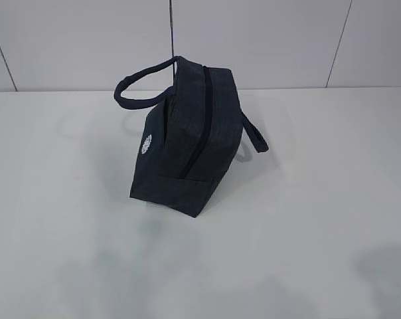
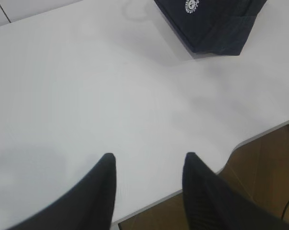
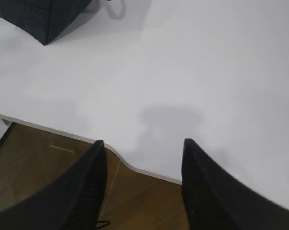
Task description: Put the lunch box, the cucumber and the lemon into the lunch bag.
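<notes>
We had the lunch bag (image 1: 187,143) standing alone on the white table (image 1: 307,219), its zipper (image 1: 202,119) running shut along the top ridge, and wide bare tabletop lay on every side of it. Toward the near edge from the bag there was plenty of room: the left gripper (image 2: 149,160) hung over that edge with its dark fingers spread and nothing between them, and we saw only the bag's lower corner and round white logo patch (image 2: 193,5) well beyond it. The right gripper (image 3: 140,146) stood parted and empty too, over the table's rim where it curves inward, brown wooden floor (image 3: 39,158) showing below, the bag's corner far off at the top of that view. The bag was dark navy woven fabric, boxy at the base and narrowing upward, one loop handle (image 1: 144,78) arching up on its left, the other (image 1: 253,136) drooping down behind its right side. The tabletop looked smooth and matt, with soft shadows. We saw no lunch box, cucumber or lemon outside the bag.
</notes>
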